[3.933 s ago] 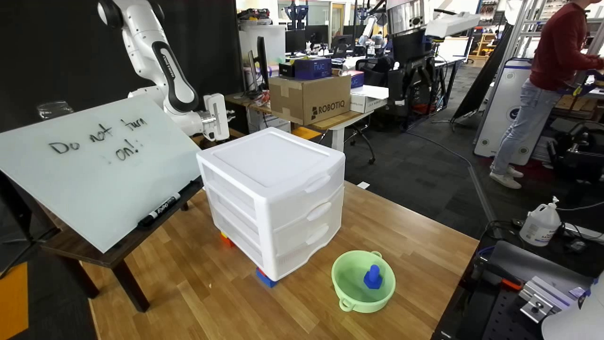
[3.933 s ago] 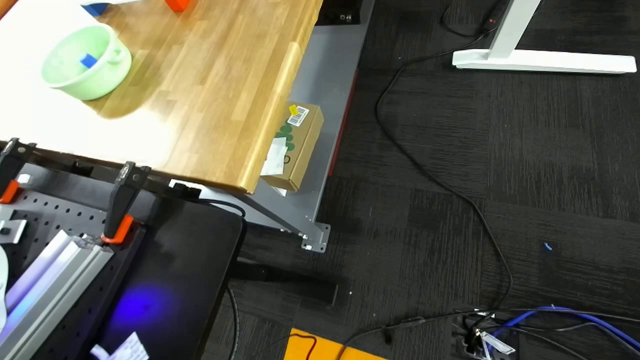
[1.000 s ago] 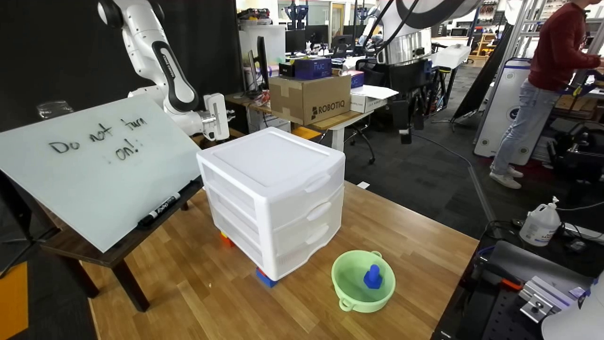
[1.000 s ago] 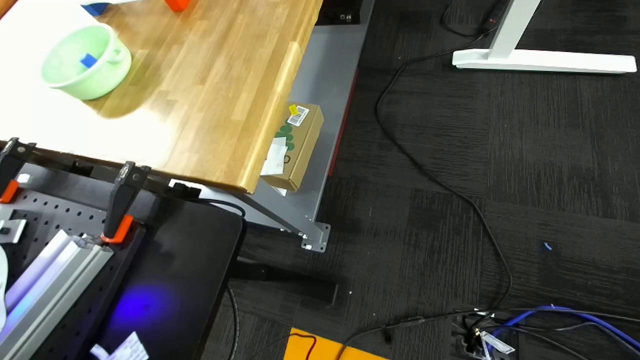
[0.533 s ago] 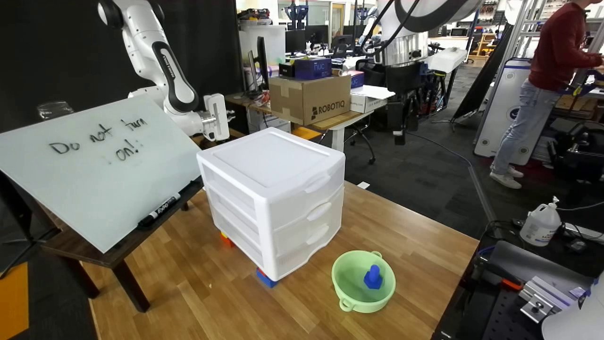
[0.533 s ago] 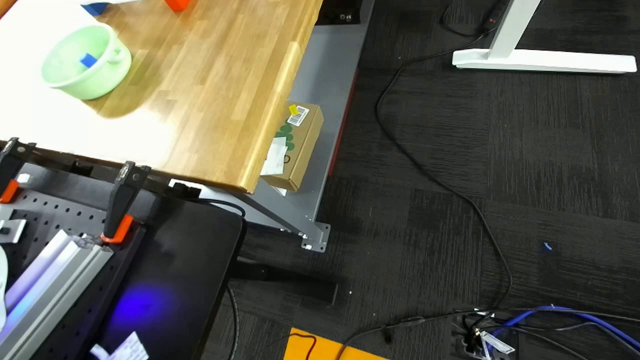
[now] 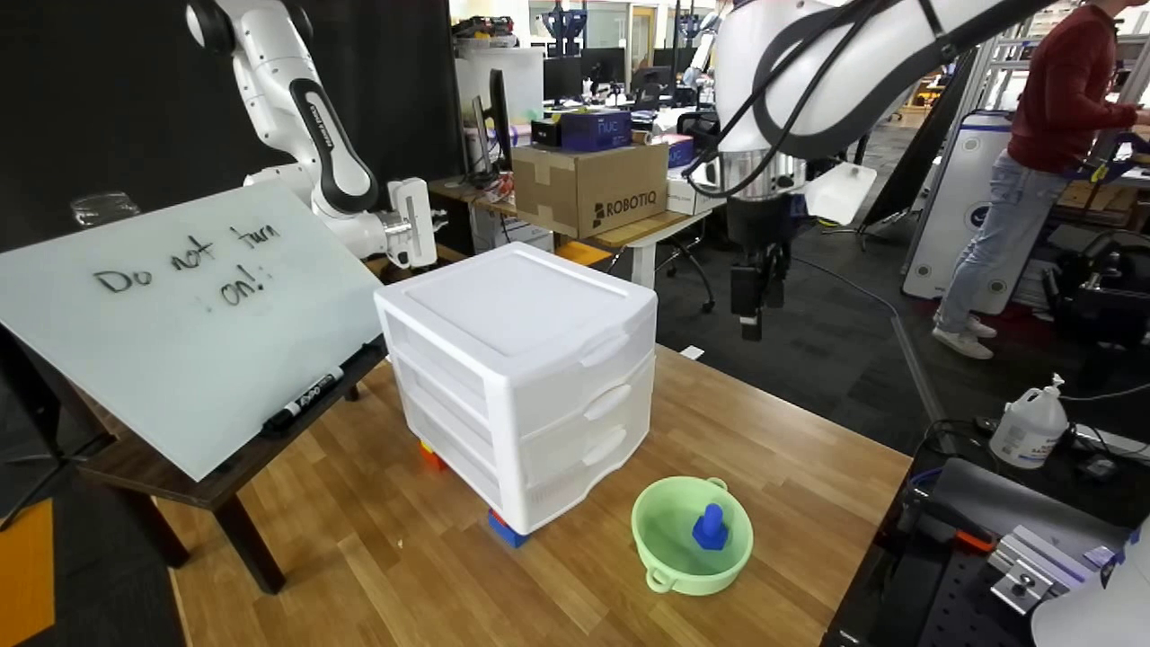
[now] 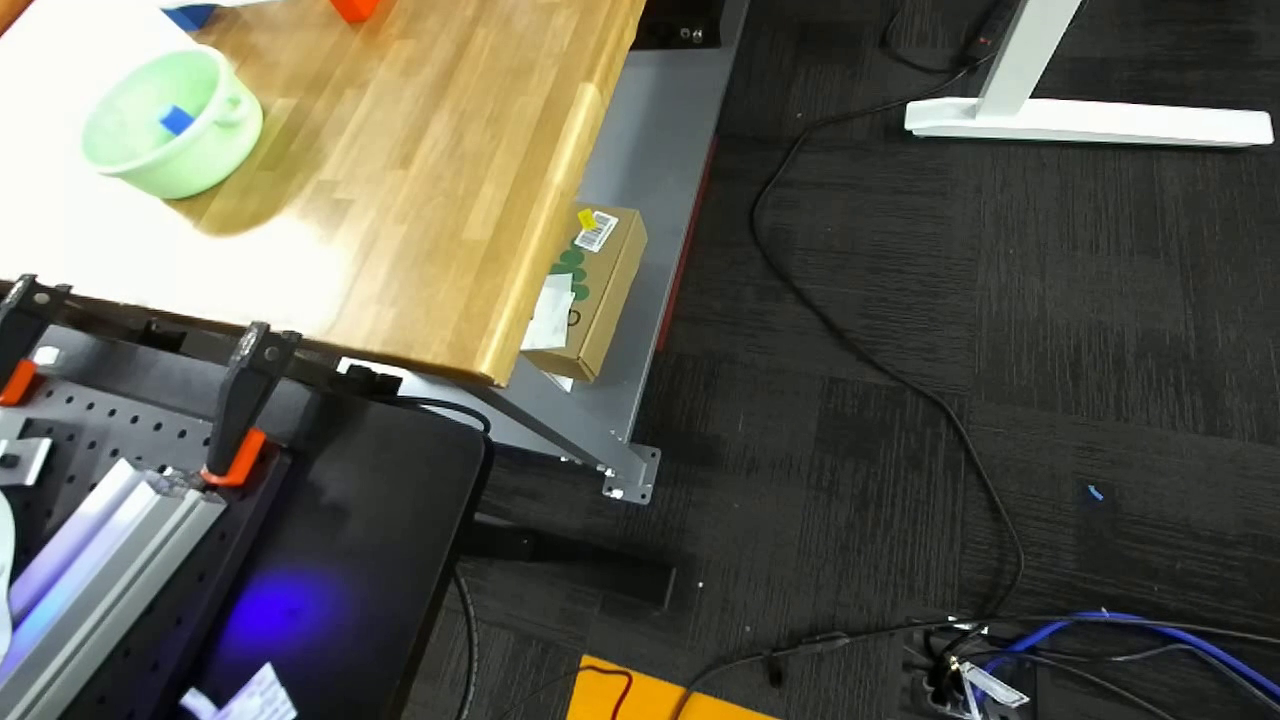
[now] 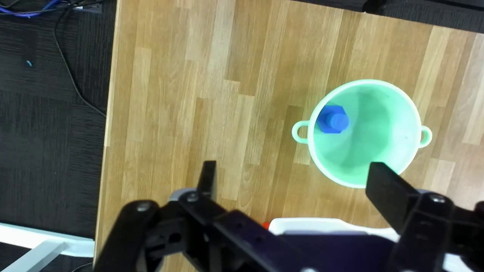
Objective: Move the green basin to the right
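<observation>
The green basin, a small round lime-green bowl with two loop handles, stands upright on the wooden table; it shows in both exterior views (image 7: 660,530) (image 8: 205,160) and in the wrist view (image 9: 372,128). A small blue object (image 7: 711,528) lies inside it; it also shows in the wrist view (image 9: 333,119). My gripper (image 7: 761,310) is high above the table's far edge, apart from the basin. In the wrist view my gripper (image 9: 293,166) has its fingers wide apart with nothing between them, and the right finger overlaps the basin's lower rim. In an exterior view the gripper is out of frame.
A white drawer unit (image 7: 517,314) stands beside the basin, on coloured blocks (image 7: 506,528). A whiteboard (image 7: 189,305) leans on a dark stand. Black clamps (image 8: 250,390) and a black side table (image 8: 340,560) adjoin the wooden table (image 7: 800,440).
My arm has come down and slightly left in an exterior view, so the gripper is lower than a second ago. The basin, the blue object and the drawer unit have not moved.
</observation>
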`<state>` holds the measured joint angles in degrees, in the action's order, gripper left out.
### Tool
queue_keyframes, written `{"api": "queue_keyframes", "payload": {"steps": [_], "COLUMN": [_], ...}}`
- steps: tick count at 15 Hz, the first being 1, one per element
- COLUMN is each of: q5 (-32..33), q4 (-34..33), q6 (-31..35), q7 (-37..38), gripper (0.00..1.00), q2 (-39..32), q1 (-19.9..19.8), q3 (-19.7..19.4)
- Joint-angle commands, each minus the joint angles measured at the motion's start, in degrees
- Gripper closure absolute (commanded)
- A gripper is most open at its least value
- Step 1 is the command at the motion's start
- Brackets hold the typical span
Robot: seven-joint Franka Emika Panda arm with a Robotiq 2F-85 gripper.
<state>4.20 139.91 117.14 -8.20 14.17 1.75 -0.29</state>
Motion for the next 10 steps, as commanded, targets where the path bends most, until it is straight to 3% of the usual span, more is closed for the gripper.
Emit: {"api": "queue_keyframes", "payload": {"steps": [1,10], "q5": [-0.4,0.0], "q4": [3.6,3.3], "q6": [3.0,1.9], "q7": [0.1,0.0], "gripper": [0.00,0.00], "q2": [1.2,0.5], "q1": [0.2,0.2], "q3": [0.3,0.2]}}
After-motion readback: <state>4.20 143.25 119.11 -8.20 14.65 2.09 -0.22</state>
